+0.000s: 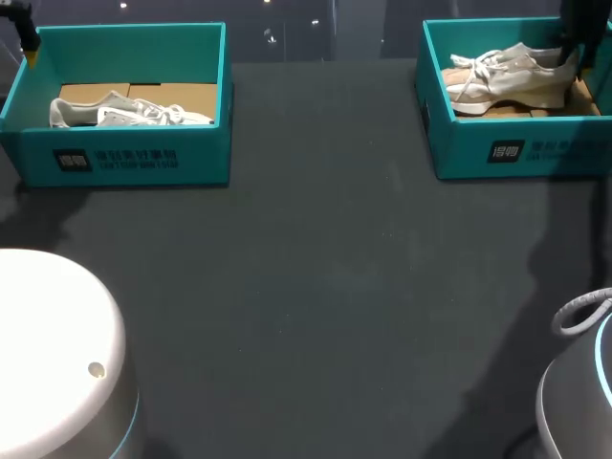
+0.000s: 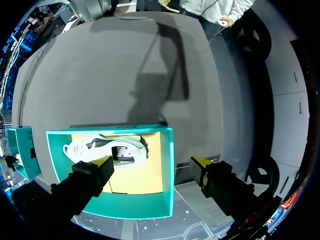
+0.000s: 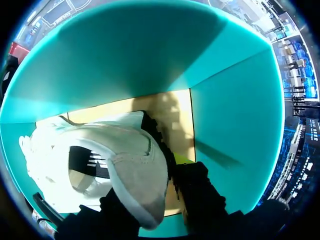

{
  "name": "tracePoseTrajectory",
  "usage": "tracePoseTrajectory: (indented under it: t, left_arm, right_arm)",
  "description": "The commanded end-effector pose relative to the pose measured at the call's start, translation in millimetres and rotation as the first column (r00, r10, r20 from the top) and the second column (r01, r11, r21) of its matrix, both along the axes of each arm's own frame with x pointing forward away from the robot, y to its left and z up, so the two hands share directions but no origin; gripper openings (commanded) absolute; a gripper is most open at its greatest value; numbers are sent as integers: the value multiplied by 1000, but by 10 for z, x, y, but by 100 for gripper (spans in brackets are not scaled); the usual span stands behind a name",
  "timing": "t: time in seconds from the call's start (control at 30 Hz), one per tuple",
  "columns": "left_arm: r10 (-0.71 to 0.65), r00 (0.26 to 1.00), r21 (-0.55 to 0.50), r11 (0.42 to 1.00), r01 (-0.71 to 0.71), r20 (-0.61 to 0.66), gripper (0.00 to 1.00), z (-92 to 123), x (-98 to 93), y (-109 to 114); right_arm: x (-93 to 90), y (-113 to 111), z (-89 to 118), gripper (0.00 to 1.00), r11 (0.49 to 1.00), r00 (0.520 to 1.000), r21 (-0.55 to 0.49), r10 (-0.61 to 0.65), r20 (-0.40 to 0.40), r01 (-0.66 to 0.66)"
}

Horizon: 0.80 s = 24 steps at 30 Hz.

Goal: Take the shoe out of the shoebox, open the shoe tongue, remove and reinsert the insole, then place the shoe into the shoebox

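The right gripper [image 1: 577, 50] is down inside the right shoebox [image 1: 497, 153], clamped on the heel of the shoe [image 1: 512, 78]. In the wrist view the heel sits between its two dark fingers. One yellow-tipped finger [image 3: 183, 161] presses against the black-soled back of the heel, and the other tip is hidden under the shoe.

The shoe is a pale sneaker with white laces. Its long axis runs along the box, toe toward the middle of the table [image 1: 316, 287] and heel at the gripper. The heel looks slightly higher than the toe. The box's outer end is cut off in the head view, and the tan floor shows around the shoe.

Well apart from all this, the left gripper [image 2: 152, 162] hangs above the outer end rim of the left shoebox [image 2: 167, 170]. Its fingers are spread wide, gripping nothing, one tip over the box and one outside it. Another pale shoe [image 2: 105, 149] lies flat on that box's cardboard floor, lengthwise along it. From overhead the near wall covers its lower part, so I can't say which end is the toe.
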<state>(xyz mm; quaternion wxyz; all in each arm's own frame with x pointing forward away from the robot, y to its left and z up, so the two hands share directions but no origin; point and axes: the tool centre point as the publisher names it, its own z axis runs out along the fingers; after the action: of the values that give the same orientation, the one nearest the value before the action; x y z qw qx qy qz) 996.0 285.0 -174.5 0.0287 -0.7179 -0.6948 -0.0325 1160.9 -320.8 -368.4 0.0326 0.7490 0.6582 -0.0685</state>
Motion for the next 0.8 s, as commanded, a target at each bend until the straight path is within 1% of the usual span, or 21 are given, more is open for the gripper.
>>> tracePoseTrajectory:
  t: [0.03,0.27,0.4,0.57,0.8]
  left_arm:
    - [-1,1000,2,1000,1,1,100,1,-5,2]
    - [-1,1000,2,1000,1,1,100,1,-5,2]
    - [-1,1000,2,1000,1,1,100,1,-5,2]
    - [-1,1000,2,1000,1,1,100,1,-5,2]
    - [-1,1000,2,1000,1,1,100,1,-5,2]
  right_arm:
    - [67,66,57,0,1000,1000,-2,-5,-31,5]
    - [59,43,269,0,1000,1000,-10,-5,-8,5]
    - [47,31,443,0,1000,1000,-5,-3,6,3]
    - [23,8,651,0,1000,999,2,1,41,-1]
    - [-16,-48,864,0,999,998,-40,11,60,-8]
